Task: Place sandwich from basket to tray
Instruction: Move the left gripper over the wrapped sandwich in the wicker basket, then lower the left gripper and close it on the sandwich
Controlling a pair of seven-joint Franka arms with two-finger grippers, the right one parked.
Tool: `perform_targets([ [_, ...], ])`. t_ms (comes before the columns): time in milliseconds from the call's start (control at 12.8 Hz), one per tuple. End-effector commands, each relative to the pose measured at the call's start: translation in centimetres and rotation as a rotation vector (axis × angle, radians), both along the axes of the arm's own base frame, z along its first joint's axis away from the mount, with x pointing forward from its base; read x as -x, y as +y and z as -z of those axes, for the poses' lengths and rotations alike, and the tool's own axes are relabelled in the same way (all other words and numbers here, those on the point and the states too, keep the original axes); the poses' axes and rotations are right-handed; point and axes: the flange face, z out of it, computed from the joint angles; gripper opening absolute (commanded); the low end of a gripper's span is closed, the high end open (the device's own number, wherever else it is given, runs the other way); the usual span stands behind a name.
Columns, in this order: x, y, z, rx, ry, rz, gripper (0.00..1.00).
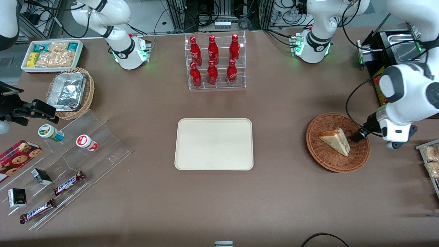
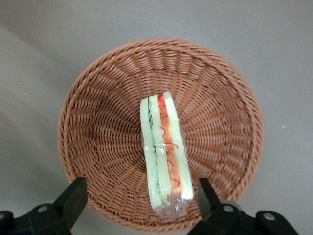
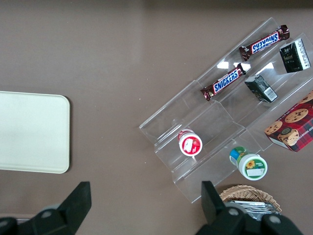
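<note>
Woven basket [image 2: 98, 127], triangular sandwich [image 2: 165, 152], open gripper [image 2: 139, 200]

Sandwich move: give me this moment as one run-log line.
phase: pre-grasp | sandwich: in basket | end effector: open, above basket, fingers to one side of sandwich | tray: bare

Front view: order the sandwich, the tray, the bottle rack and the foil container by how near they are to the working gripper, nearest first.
From the gripper, open over the basket's rim:
1. Sandwich, in the basket beside the gripper.
2. Tray, mid-table.
3. Bottle rack, farther from the camera than the tray.
4. Foil container, toward the parked arm's end.
</note>
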Motion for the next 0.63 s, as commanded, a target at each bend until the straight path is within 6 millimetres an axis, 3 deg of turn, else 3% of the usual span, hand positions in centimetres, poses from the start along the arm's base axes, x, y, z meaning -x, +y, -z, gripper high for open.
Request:
perform_targets([
  [0, -0.3, -1.3, 3.4, -0.008, -0.012, -0.087, 0.99],
  [157, -0.9, -3.0, 4.7, 0.003, -0.029, -0.113, 0.99],
  [549, -0.5, -3.8, 8.7, 0.003, 0.003, -0.121, 0.99],
])
